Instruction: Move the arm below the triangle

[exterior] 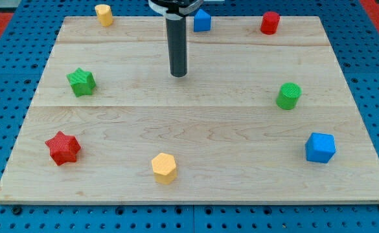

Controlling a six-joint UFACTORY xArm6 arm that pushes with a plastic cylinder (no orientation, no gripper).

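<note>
Blue triangle (203, 21) just above-right of my tip (178, 74)

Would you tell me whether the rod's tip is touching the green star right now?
No, my tip stands on bare board well toward the view's right of the green star, with clear wood between them.

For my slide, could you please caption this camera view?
My tip rests on the wooden board, below the blue triangular block.
</note>
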